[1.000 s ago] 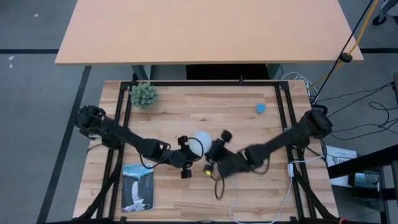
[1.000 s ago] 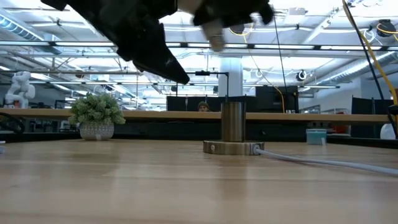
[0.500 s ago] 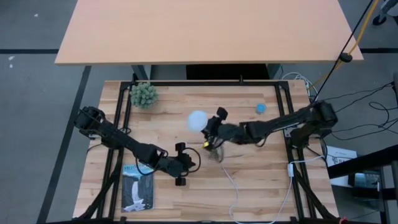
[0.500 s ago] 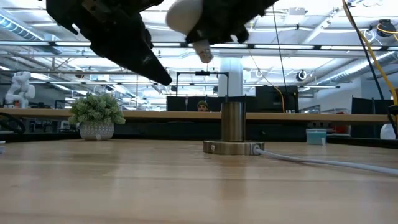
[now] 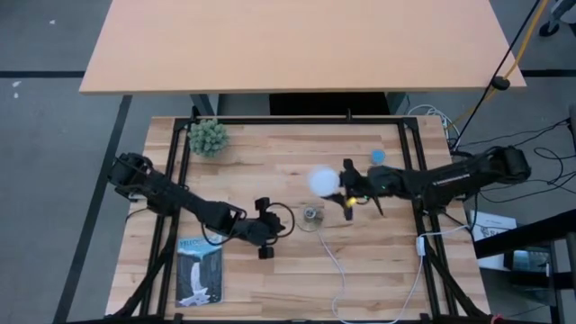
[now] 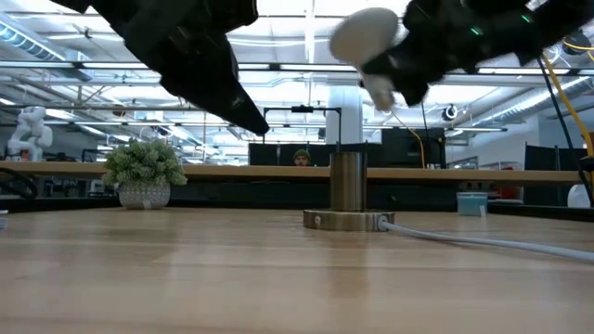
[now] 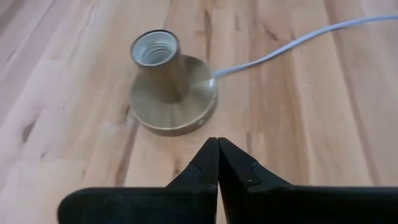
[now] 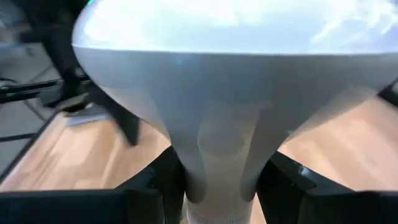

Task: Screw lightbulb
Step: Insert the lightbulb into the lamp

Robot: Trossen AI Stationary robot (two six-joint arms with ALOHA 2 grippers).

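The white lightbulb hangs in the air above the table's middle, slightly to the right of the socket, with my right gripper shut on it. In the low view its dome is up and its screw end slants down. The silvery socket stands upright by its round base on the wood, with a white cord leading off it. My left gripper is shut on nothing, a little above the table just left of the socket. My right gripper pinches the bulb's cone-shaped body near its narrow end, one finger on each side. The fingers come nearly level from the table's right. The bulb is lifted clear and tilted, its dome up and toward the table's left.
A small potted plant stands at the far left, a blue round cap at the far right, and a booklet lies near the front left. The cord runs from the socket toward the table's near edge.
My right gripper has carried the bulb from beside my left gripper toward the table's far edge, then toward the right, and has turned more level. It has cleared the socket, which now shows from above.
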